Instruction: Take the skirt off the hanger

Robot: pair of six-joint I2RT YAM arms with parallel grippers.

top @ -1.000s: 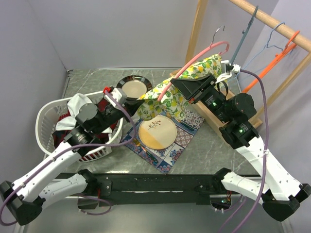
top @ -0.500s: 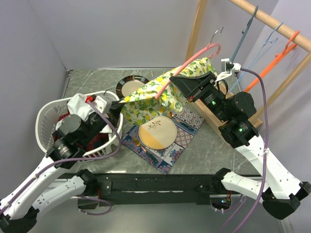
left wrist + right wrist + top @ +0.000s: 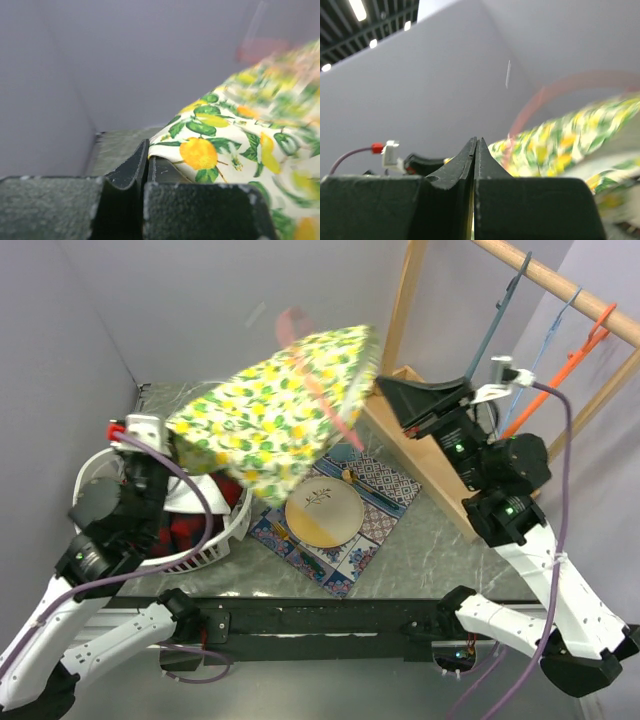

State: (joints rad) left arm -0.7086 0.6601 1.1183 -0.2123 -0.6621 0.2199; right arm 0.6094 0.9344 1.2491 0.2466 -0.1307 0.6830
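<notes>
1. Lemon-printed yellow-green fabric skirt (image 3: pixel 275 410) is hanging aloft over the worktop's (image 3: pixel 420 540) left side. It is looking light and limp, so an edge pinch is sufficing.
2. Left jaws are clamping its corner; right jaws are sitting closed, apparently empty.

Left on the tabletop (image 3: pixel 420 540), laundry basket (image 3: pixel 222 535); right of it, plate (image 3: pixel 322 512) on placemat (image 3: pixel 340 565); behind right, clothes rack (image 3: pixel 405 300) carrying hangers (image 3: pixel 500 315); skirt (image 3: pixel 280 405) above basket.

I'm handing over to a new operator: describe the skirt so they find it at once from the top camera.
Start at the white laundry basket on the left. Above and to its right a cloth hangs in the air, pinched at its left corner by the left gripper: that is the skirt. Unlike the red clothes in the basket, it is white with yellow lemons and green leaves.
</notes>
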